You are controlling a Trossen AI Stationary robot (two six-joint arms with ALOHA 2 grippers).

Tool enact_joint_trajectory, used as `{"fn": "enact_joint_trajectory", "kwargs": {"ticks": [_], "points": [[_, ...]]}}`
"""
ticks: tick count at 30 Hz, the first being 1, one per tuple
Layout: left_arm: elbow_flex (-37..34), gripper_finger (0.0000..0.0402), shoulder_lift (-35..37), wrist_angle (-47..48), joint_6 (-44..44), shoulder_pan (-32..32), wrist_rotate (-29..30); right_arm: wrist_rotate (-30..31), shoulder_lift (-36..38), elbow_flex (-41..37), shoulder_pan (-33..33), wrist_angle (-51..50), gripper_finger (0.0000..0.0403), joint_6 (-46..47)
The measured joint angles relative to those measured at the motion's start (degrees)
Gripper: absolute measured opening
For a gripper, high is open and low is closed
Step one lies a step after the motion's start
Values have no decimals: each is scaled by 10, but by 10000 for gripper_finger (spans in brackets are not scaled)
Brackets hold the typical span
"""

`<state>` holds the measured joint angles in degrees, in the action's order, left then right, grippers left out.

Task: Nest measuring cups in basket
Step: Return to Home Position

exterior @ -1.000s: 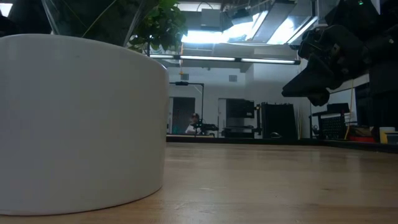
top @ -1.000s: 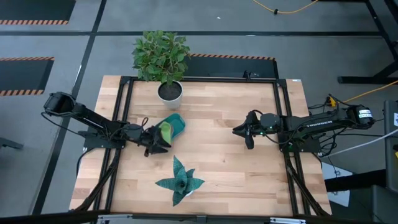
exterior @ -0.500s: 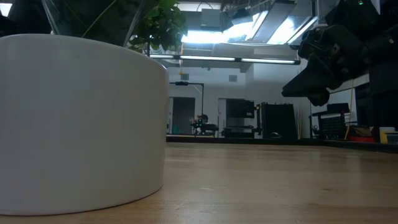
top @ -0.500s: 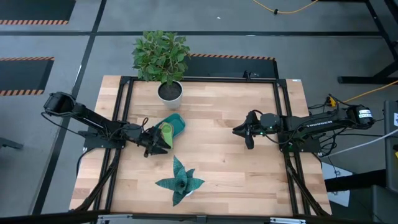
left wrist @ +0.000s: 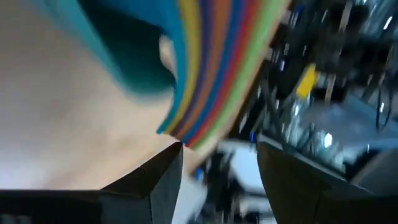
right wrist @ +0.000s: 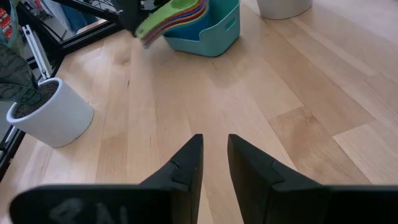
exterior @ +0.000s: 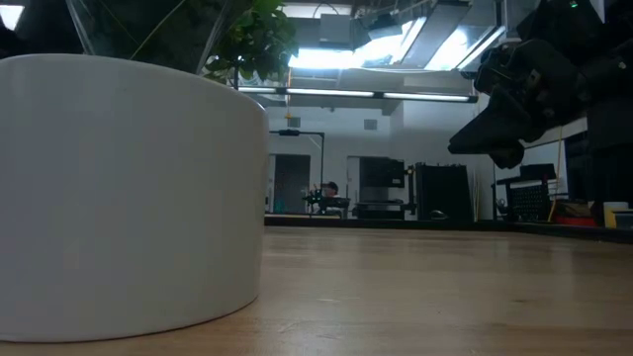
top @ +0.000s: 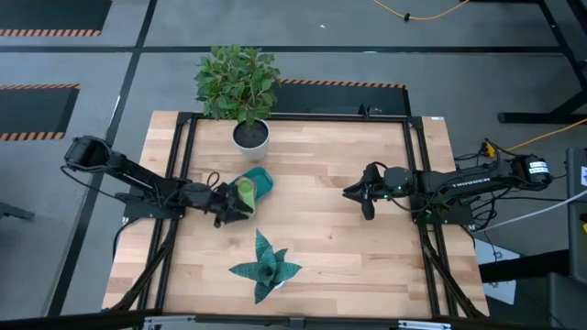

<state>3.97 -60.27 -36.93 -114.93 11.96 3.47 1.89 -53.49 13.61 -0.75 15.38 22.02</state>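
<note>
The left claw (left wrist: 221,148) is about half open and holds nothing. Just past its fingertips (left wrist: 169,163) hang the handle ends of the cups (left wrist: 217,68), a tight stack fanned in green, red, orange, blue and yellow, with green on top. Whether a fingertip touches the handles cannot be told. The cups sit nested in the teal basket (right wrist: 214,37), and their handles jut over its rim toward the left claw. The basket stands on the table (top: 321,238), left of centre, between the white pot (top: 250,136) of the leafy plant at the far edge and a smaller pot (right wrist: 53,115) with a spiky dark-green plant nearer the front.

The right claw (right wrist: 214,146) waits above bare wood on the table's right half, well apart from the basket. Its fingers are drawn nearly together, with only a slit between them, and grip nothing.
</note>
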Motion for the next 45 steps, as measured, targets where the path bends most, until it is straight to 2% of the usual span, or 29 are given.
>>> {"fn": "enact_joint_trajectory", "kwargs": {"ticks": [5, 8, 12, 16, 19, 23, 30, 36, 41, 45], "points": [[0, 200, 0, 69, 1, -14, 137, 0, 0, 0, 0, 0, 80, 0], [0, 200, 0, 98, 0, -25, 178, 0, 0, 0, 0, 0, 80, 0], [0, 199, 0, 98, 17, -35, 168, 0, 0, 0, 0, 0, 80, 0], [0, 200, 0, 84, 101, -31, 163, 0, 0, 0, 0, 0, 80, 0], [0, 199, 0, 28, 151, -25, 156, 0, 0, 0, 0, 0, 80, 0], [0, 199, 0, -99, 234, -24, 152, 0, 0, 0, 0, 0, 80, 0], [0, 198, 0, -280, 315, -25, 112, 0, 0, 0, 0, 0, 80, 0], [0, 198, 0, -364, 441, -32, 74, 0, 0, 0, 0, 0, 80, 0], [0, 198, 0, -431, 604, -67, -11, 0, 0, 0, 0, 0, 80, 0], [0, 198, 0, -475, 740, -114, -119, 0, 0, 0, 0, 0, 80, 0]]}}
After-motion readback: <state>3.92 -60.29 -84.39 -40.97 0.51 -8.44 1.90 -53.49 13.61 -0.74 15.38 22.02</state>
